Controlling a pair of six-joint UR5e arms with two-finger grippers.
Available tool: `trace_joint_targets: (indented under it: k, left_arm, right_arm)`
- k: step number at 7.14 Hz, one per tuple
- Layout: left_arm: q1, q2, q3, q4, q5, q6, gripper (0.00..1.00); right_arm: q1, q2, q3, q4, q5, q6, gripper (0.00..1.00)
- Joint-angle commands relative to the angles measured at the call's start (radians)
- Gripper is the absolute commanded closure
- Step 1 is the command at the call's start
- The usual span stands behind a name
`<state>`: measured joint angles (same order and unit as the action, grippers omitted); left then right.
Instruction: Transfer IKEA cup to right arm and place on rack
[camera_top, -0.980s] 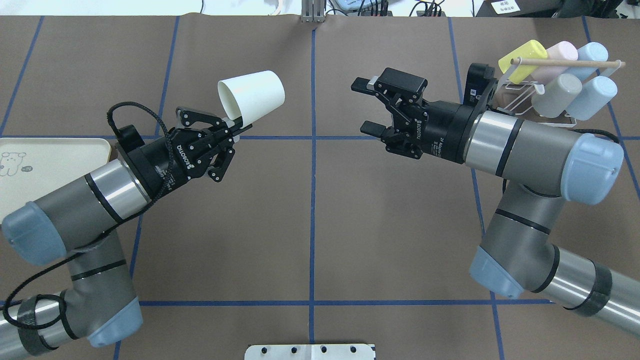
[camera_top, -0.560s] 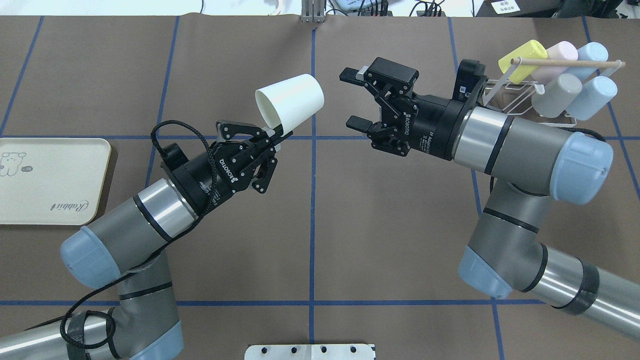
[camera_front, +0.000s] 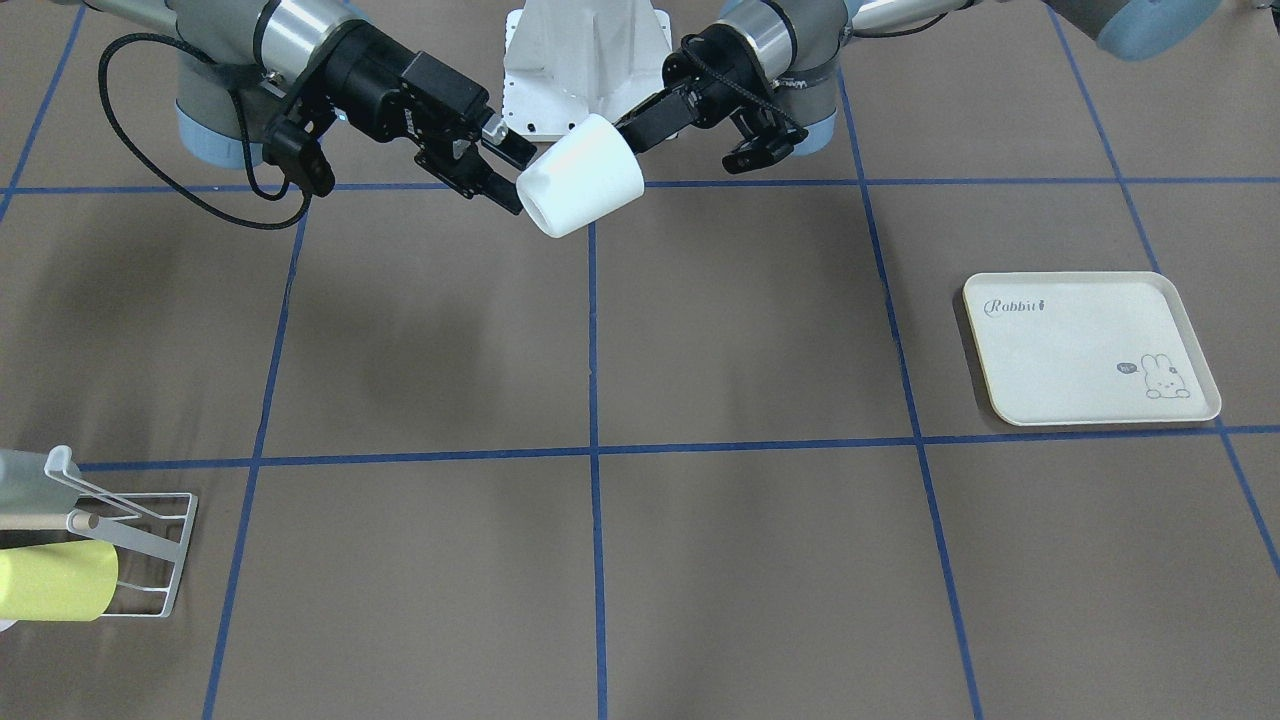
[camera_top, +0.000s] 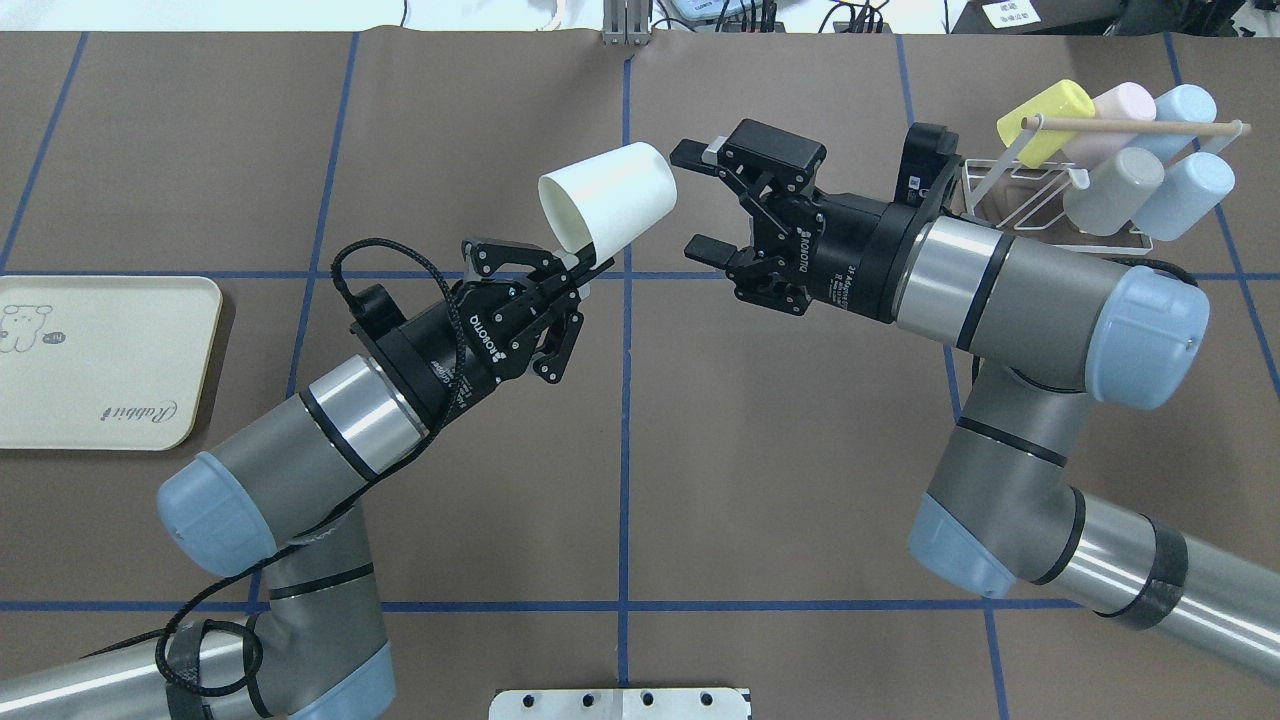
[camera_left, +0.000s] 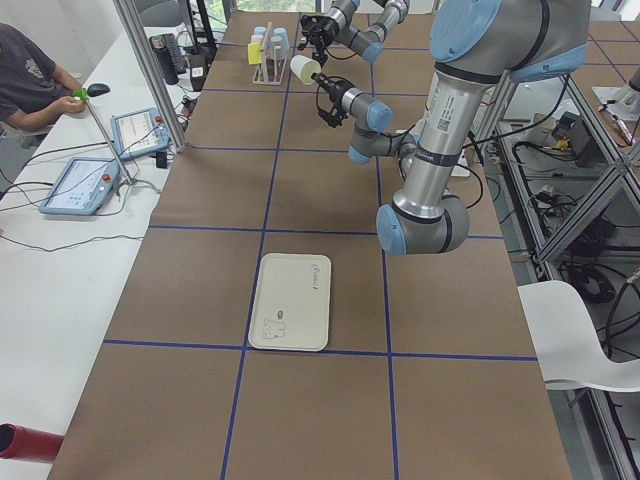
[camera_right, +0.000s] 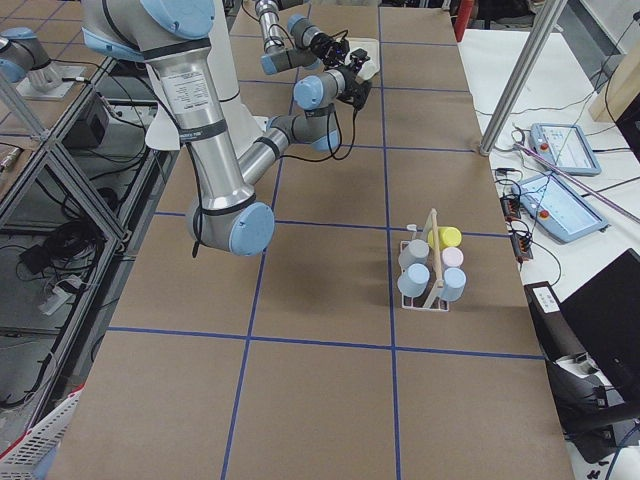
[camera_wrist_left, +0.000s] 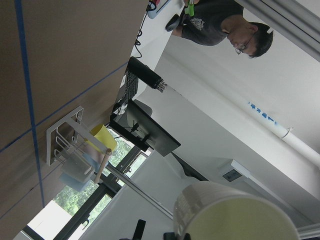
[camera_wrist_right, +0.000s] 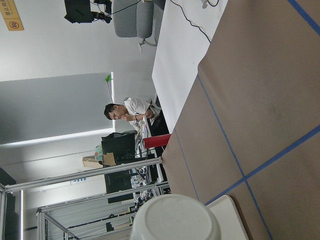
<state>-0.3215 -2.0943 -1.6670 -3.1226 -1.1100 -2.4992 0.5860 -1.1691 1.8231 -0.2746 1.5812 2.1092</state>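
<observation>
The IKEA cup (camera_top: 608, 195) is white and lies tilted in the air over the table's middle line. My left gripper (camera_top: 588, 268) is shut on its rim, pinching the wall from below. The cup's closed base points at my right gripper (camera_top: 690, 200), which is open with its jaws wide apart and its fingertips level with the base, not closed on it. From the front, the cup (camera_front: 583, 175) hangs between the left gripper (camera_front: 628, 138) and the right gripper (camera_front: 508, 170). The right wrist view shows the cup's base (camera_wrist_right: 175, 217) close up. The rack (camera_top: 1040, 195) stands at the far right.
The rack's prongs hold yellow, pink, grey and blue cups under a wooden dowel (camera_top: 1130, 126). A cream rabbit-print tray (camera_top: 100, 360) lies at the left edge. A person (camera_left: 30, 85) sits at a side desk beyond the table.
My left arm has carried the cup to the right, up to the right gripper's fingertips. The right gripper has moved left toward it and stays open. The tray is uncovered now.
</observation>
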Motion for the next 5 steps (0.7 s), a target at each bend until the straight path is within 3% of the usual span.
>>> trace_joint_targets:
  k: [1, 5]
  left_arm:
    - [0.025, -0.021, 0.016, 0.001, 0.027, 0.002, 1.0]
    - [0.044, -0.03, 0.018, 0.001, 0.042, 0.005, 1.0]
  right_arm:
    - [0.0, 0.003, -0.001, 0.0, -0.001, 0.0, 0.0]
    - [-0.003, 0.006, -0.008, 0.0, -0.001, 0.0, 0.0]
